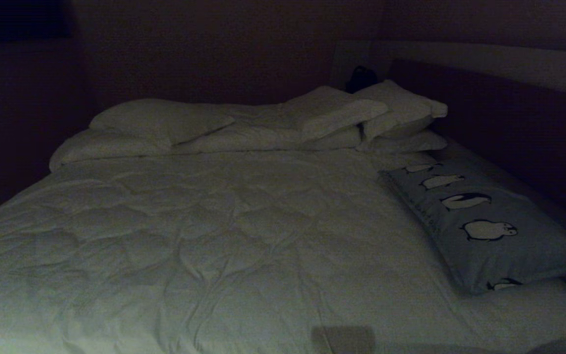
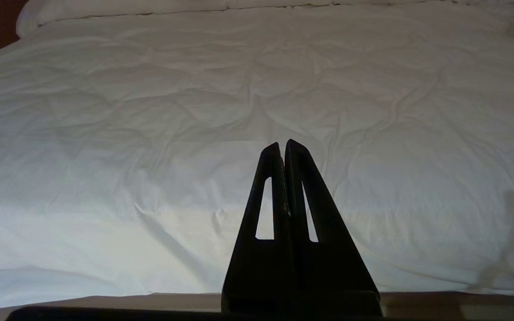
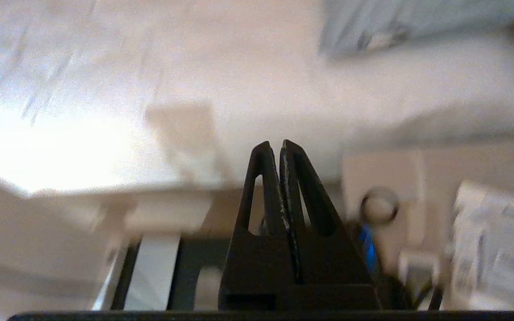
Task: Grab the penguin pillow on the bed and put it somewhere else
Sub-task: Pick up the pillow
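The bed (image 1: 189, 236) fills the head view under a wrinkled white duvet, with plain white pillows (image 1: 273, 123) piled at its head. The penguin pillow (image 1: 484, 226) lies along its right edge. The left gripper (image 2: 282, 147) and right gripper (image 3: 275, 147) both have fingers pressed together, holding nothing.
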Robot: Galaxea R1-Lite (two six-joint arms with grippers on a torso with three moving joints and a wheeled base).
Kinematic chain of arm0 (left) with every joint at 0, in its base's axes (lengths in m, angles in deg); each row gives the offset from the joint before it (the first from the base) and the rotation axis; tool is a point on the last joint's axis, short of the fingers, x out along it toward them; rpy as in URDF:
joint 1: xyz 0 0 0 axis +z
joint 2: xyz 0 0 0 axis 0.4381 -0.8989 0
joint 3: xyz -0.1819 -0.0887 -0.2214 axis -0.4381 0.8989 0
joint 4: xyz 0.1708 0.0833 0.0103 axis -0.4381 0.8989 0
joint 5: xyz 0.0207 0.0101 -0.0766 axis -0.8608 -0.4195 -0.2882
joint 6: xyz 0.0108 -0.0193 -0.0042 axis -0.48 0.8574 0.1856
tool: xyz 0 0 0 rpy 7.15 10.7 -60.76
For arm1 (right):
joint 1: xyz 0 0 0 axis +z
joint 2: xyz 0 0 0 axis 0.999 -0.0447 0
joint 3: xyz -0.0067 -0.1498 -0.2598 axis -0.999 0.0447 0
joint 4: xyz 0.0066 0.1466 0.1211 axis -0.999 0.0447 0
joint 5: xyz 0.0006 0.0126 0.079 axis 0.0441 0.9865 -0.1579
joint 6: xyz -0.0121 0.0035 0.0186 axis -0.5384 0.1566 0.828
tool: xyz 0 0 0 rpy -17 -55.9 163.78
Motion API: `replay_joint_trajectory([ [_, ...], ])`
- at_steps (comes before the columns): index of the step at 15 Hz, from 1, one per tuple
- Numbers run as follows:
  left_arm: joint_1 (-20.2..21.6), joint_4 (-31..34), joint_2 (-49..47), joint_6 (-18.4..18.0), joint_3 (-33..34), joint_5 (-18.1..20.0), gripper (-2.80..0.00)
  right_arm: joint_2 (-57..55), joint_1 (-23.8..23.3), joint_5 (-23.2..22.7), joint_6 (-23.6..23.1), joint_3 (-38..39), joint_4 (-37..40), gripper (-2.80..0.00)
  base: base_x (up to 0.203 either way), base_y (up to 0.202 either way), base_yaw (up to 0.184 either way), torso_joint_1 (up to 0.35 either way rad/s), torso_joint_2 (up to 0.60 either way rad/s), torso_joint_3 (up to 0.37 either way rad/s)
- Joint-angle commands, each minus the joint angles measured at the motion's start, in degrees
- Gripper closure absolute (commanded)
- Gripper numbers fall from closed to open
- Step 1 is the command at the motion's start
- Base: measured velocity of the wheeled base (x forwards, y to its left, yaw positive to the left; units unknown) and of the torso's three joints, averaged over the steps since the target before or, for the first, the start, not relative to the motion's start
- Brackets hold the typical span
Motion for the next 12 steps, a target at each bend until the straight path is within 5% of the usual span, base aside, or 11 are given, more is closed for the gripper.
replay_joint_trajectory([
  [1, 0.0, 0.0, 0.0, 0.0, 0.0, 0.0, 0.00, 0.0, 0.0, 3.6, -0.2, 3.2, -23.0, 0.00, 0.000, 0.000, 0.000, 0.028, 0.01, 0.015],
  [7, 0.0, 0.0, 0.0, 0.0, 0.0, 0.0, 0.00, -0.1, 0.0, 8.9, -5.0, 15.4, -40.3, 0.00, 0.000, 0.000, 0.000, 0.000, 0.00, 0.000],
  [12, 0.0, 0.0, 0.0, 0.0, 0.0, 0.0, 0.00, -0.1, 0.0, 9.0, -9.2, 27.4, -51.1, 0.00, 0.000, 0.000, 0.000, 0.000, 0.00, 0.000],
])
